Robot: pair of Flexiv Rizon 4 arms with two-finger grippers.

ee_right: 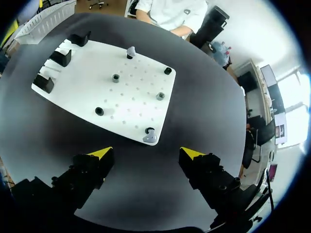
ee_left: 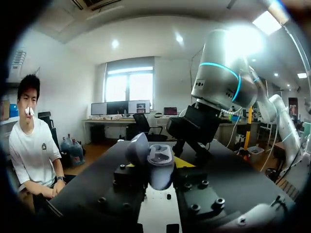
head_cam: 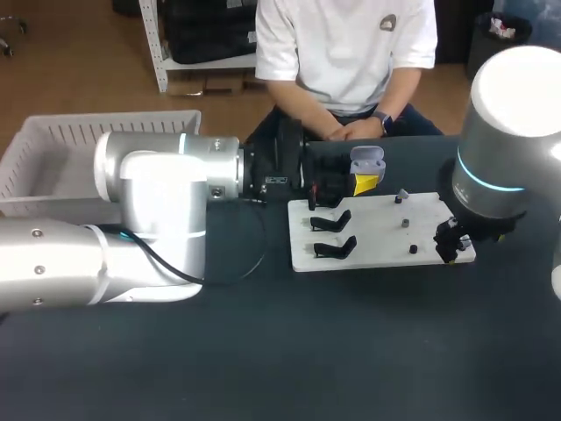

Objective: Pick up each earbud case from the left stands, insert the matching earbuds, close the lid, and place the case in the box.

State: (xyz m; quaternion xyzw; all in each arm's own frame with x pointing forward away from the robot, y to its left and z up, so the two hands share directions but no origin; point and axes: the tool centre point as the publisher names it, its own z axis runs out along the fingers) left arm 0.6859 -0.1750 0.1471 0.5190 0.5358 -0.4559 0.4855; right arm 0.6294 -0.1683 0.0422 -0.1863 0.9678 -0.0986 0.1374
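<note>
Earbud case (head_cam: pixel 366 161), grey, lid open, upper middle-right of the head view by the white board's (head_cam: pixel 377 239) top edge, clamped in left gripper (head_cam: pixel 365 181); likely light, rigid, slick, hinge delicate, so hold lower shell flanks; right gripper (ee_right: pixel 146 154) released, empty.

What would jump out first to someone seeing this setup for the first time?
First, the open earbud case, held up in the left gripper near the far edge of the white board. Next, the right gripper, open and hanging by the board's near right corner, with a grey earbud on that corner just ahead of it.
</note>
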